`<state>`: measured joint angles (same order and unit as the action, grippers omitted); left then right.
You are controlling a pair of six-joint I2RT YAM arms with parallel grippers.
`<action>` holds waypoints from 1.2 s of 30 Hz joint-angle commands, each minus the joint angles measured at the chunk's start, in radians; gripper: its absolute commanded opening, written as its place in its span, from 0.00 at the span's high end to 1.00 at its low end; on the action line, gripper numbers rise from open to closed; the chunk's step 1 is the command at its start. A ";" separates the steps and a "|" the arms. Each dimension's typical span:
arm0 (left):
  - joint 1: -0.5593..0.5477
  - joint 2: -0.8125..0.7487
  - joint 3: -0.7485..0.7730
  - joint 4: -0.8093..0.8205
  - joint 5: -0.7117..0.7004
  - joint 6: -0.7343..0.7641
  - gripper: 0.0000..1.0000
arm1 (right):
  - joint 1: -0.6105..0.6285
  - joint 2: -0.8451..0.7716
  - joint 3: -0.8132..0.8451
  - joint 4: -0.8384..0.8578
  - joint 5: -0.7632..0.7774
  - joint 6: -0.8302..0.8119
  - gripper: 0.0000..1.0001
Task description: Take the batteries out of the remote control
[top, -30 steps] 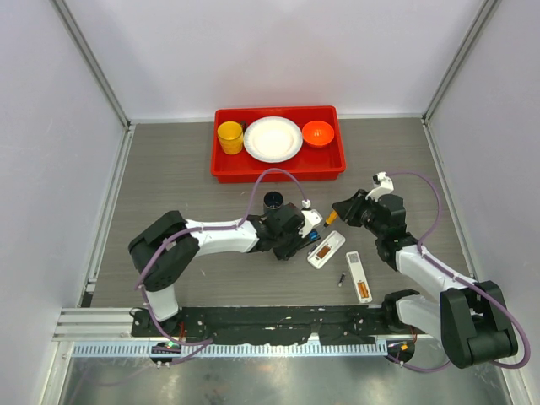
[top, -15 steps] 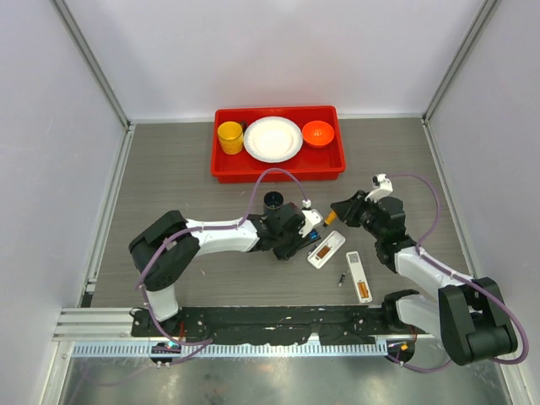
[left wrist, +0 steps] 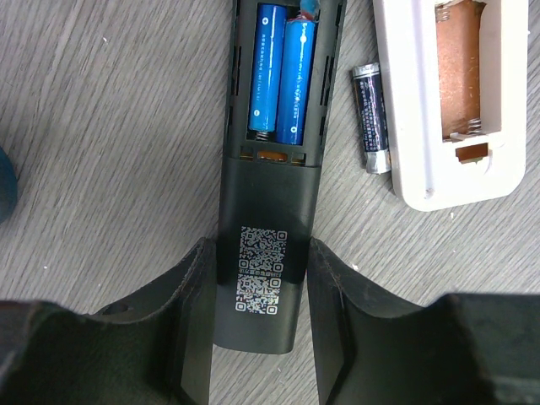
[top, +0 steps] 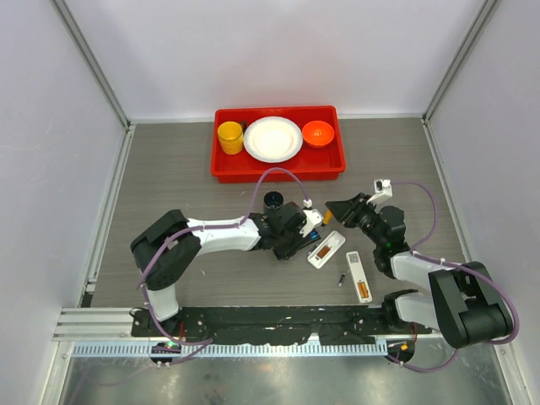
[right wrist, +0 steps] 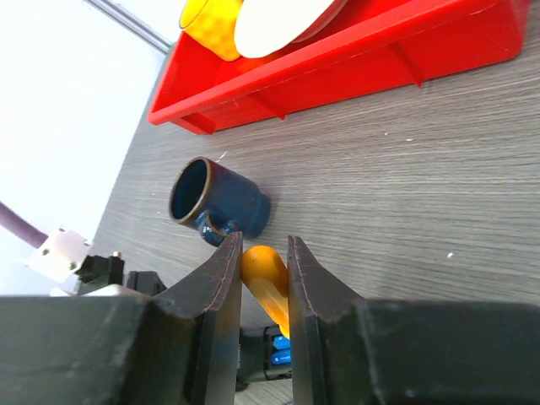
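When seen from above, the left gripper (top: 297,240) and right gripper (top: 333,207) hung close together over the desk (top: 169,186). The left wrist view showed the black remote (left wrist: 263,321) squeezed tight, blue batteries (left wrist: 283,76) inside, a dark battery (left wrist: 369,118) beside. The right wrist view showed its gripper pinching, maybe, an orange screwdriver (right wrist: 266,274).

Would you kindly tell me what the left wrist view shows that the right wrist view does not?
Only the left wrist: the left end effector closed on the black remote, and a loose battery beside the white remote, whose bay holds no battery.
Only the right wrist: the right end effector gripping the screwdriver, the upright mug, and the tray with cup and plate.
Both: the blue batteries, only glimpsed in the right wrist view, and the table.
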<state>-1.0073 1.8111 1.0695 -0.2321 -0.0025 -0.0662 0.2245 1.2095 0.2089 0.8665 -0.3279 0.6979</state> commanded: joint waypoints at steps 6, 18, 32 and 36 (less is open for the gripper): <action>-0.004 0.071 -0.011 0.005 0.096 -0.032 1.00 | 0.042 -0.065 -0.031 0.097 -0.168 0.290 0.99; 0.007 0.080 -0.009 0.002 0.105 -0.041 1.00 | 0.042 -0.142 -0.010 -0.041 -0.100 0.238 0.99; 0.007 0.059 -0.022 0.010 0.088 -0.041 1.00 | 0.042 -0.268 0.076 -0.368 0.231 -0.074 0.99; 0.007 0.063 -0.017 0.008 0.095 -0.043 1.00 | 0.042 -0.228 0.102 -0.357 0.214 -0.081 0.99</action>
<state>-0.9989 1.8240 1.0798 -0.2016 0.0280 -0.0788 0.2626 0.9585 0.2581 0.4778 -0.1455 0.6613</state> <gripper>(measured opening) 0.438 0.025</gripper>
